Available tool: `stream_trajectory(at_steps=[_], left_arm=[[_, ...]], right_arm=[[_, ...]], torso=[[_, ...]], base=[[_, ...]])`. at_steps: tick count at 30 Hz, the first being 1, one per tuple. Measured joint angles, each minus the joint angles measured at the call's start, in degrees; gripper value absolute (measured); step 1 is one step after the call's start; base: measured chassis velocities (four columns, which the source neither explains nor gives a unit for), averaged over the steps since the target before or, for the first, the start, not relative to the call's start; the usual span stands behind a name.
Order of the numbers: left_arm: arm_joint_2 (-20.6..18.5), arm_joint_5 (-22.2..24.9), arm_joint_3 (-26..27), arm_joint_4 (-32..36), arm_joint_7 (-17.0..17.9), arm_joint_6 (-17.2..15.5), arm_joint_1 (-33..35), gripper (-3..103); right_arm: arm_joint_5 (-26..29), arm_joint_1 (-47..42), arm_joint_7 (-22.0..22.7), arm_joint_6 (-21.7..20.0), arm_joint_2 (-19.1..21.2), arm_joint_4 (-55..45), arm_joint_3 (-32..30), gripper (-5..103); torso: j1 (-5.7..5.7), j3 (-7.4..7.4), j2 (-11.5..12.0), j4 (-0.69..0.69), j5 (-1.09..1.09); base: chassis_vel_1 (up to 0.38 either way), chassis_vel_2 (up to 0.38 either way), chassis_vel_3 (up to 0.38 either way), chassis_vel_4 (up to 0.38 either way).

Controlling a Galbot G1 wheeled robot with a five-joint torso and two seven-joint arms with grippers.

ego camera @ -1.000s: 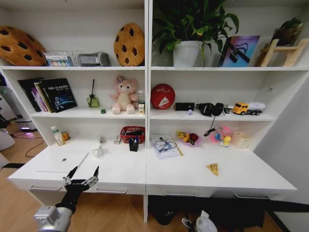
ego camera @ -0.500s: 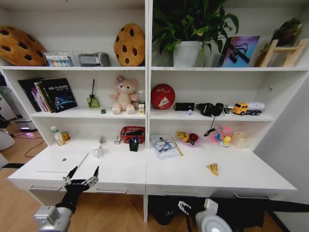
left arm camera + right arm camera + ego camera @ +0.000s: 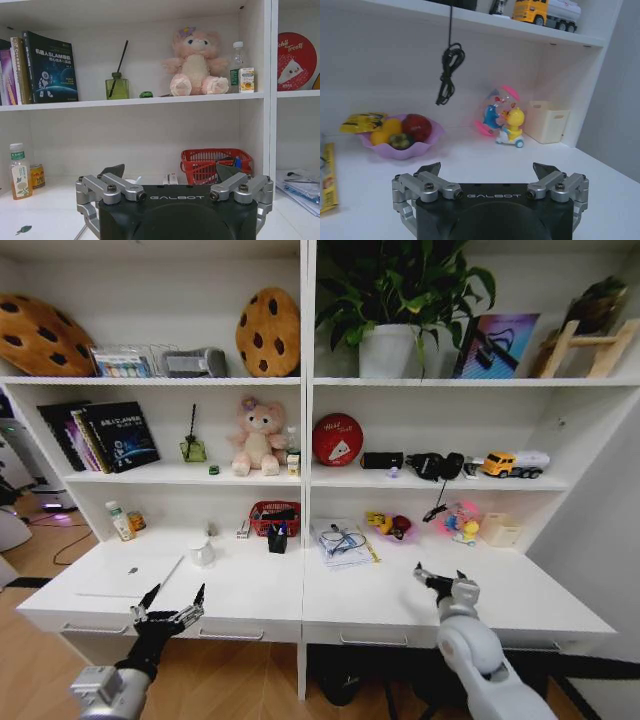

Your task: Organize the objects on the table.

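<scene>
The thin silver laptop [image 3: 128,575] lies shut on the left end of the white table [image 3: 260,595]. My left gripper [image 3: 176,592] hangs open at the table's front edge, just right of the laptop, with nothing between its fingers. From the left wrist, that open gripper [image 3: 170,170] faces the back wall; a tiny green item [image 3: 23,229] lies on the table and a white-capped clear bottle [image 3: 19,170] stands by the wall. Pens stand in a black cup [image 3: 277,538] before the red basket [image 3: 274,516]. My right gripper [image 3: 437,580] is open above the table's right half, facing a pink fruit bowl [image 3: 402,137].
A white mug [image 3: 202,553] stands to the right of the laptop. Papers with glasses [image 3: 343,543], a colourful toy [image 3: 502,120] and a cream box [image 3: 547,121] sit along the back of the right half. Shelves above carry books, a plush bear, a plant. A black cable [image 3: 449,60] dangles from the shelf.
My right arm has risen from below the table edge and now reaches over the right half, covering the spot where the yellow wedge lay. The left arm has not moved.
</scene>
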State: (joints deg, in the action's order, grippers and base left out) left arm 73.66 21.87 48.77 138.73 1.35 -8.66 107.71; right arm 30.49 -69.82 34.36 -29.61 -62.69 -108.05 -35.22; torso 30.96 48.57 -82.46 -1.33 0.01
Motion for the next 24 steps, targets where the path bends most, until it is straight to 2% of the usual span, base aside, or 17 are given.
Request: stream_trajectory(at_steps=[6, 11, 18, 21, 24], left_arm=[[0.00, 0.00, 0.00, 0.00, 0.00, 0.00, 0.00, 100], [0.00, 0.00, 0.00, 0.00, 0.00, 0.00, 0.00, 100], [0.00, 0.00, 0.00, 0.00, 0.00, 0.00, 0.00, 100], [0.00, 0.00, 0.00, 0.00, 0.00, 0.00, 0.00, 100], [0.00, 0.00, 0.00, 0.00, 0.00, 0.00, 0.00, 100]], right_arm=[[1.93, 2.26, -0.60, 0.17, 0.41, 5.25, -0.44, 100], [2.79, 3.32, -0.89, 0.78, -2.32, 9.56, 0.96, 100], [1.73, 4.69, -1.86, 2.53, -3.39, 12.98, 1.65, 102], [1.44, 5.21, -1.87, 2.97, -3.89, 13.26, 2.00, 87], [1.44, 5.12, -1.82, 3.01, -4.14, 13.27, 2.07, 82]], torso=[[0.00, 0.00, 0.00, 0.00, -0.02], [0.00, -0.01, 0.00, 0.00, -0.01], [0.00, -0.01, 0.00, 0.00, -0.01], [0.00, -0.01, 0.00, 0.00, -0.02], [0.00, -0.01, 0.00, 0.00, -0.03]], base=[[0.000, 0.000, 0.000, 0.000], [0.000, 0.000, 0.000, 0.000], [0.000, 0.000, 0.000, 0.000], [0.000, 0.000, 0.000, 0.000], [0.000, 0.000, 0.000, 0.000]])
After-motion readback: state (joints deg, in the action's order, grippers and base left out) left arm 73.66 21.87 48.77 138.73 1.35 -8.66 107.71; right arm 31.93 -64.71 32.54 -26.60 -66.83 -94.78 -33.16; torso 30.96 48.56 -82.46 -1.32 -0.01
